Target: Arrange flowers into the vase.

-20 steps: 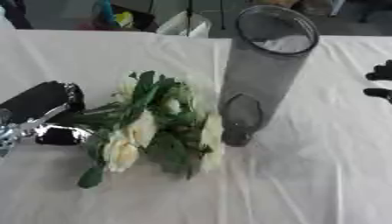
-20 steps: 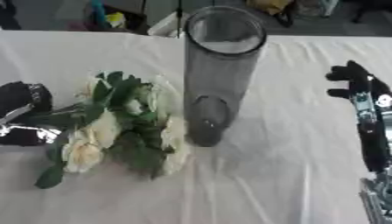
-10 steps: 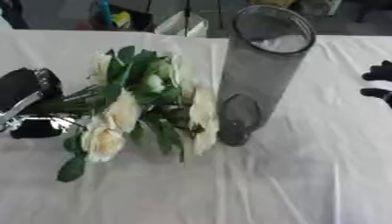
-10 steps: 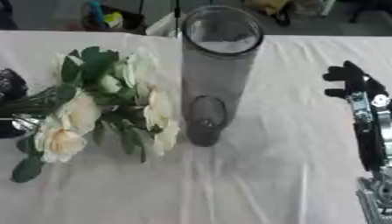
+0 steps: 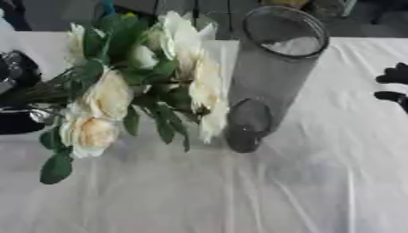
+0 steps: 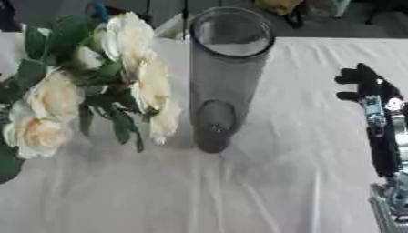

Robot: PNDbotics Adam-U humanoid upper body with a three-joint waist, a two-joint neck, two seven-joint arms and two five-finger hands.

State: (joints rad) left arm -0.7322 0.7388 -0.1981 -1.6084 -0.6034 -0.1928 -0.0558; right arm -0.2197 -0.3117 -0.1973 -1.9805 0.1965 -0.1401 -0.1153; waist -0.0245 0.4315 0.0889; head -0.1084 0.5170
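Observation:
A bunch of cream roses with green leaves (image 5: 131, 84) hangs above the white tablecloth at the left, blooms tilted up and to the right. Its stems run left into my left hand (image 5: 14, 107), black and silver at the picture's edge, which is shut on them. Just right of the blooms stands a tall grey see-through vase (image 5: 271, 77), upright, its round mouth (image 5: 285, 29) open at the top; the nearest rose almost touches its wall. My right hand (image 6: 363, 84) rests at the far right, fingers relaxed, well apart from the vase and holding nothing.
White cloth (image 5: 239, 191) covers the table, wrinkled in front of the vase. Beyond the far table edge lie dark clutter and a yellow thing (image 6: 279, 6). My right forearm (image 6: 386, 145) lies along the right side.
My left hand has lifted the flowers off the cloth and raised them, the blooms swinging up beside the vase. Vase and right hand stayed put.

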